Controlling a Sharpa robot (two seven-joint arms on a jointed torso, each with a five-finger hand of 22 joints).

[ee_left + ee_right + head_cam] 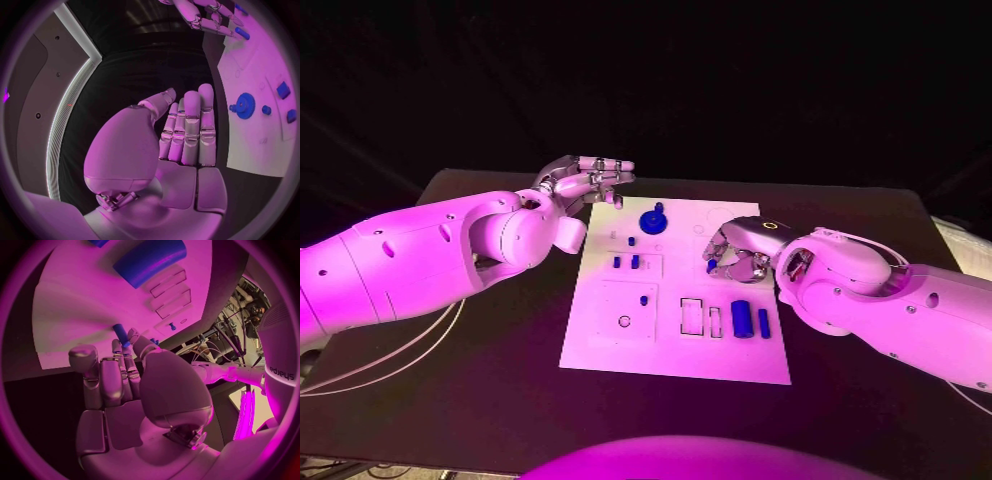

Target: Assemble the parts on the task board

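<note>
Left hand (589, 180): raised flat by the far-left corner of the white rectangular task board (678, 345); fingers straight and together, holding nothing, clear of the board.
Right hand (740, 252): low over the board's right side, fingers curled in; small blue cylindrical peg (120, 334) at the fingertips, apparently pinched, though contact is hard to confirm.
Blue gear-shaped part (655, 219): on the board's far end, near the left hand.
Blue cylinders (741, 315): side by side at the near right of the board.
Surface: black table (473, 400) beneath the board.
</note>
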